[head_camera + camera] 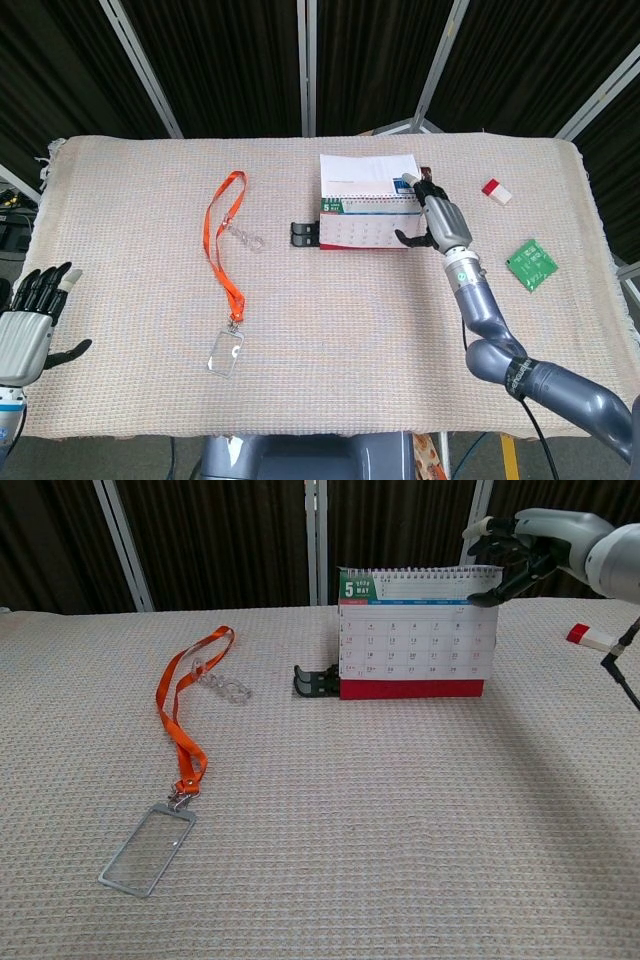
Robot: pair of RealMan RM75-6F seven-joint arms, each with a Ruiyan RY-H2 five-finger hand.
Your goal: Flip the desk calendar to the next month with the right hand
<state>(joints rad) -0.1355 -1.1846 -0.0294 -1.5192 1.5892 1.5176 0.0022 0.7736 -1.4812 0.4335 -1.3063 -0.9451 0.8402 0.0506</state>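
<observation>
The desk calendar stands mid-table with its May page facing me. A turned-over white sheet lies down over its back. My right hand is at the calendar's upper right corner. In the chest view the right hand reaches over the spiral edge with fingers apart, its thumb near the corner, and nothing is gripped. My left hand hangs at the table's near left edge with its fingers spread and holds nothing.
An orange lanyard with a clear badge holder lies left of the calendar. A black clip sits against the calendar's left foot. A red and white eraser and a green packet lie to the right.
</observation>
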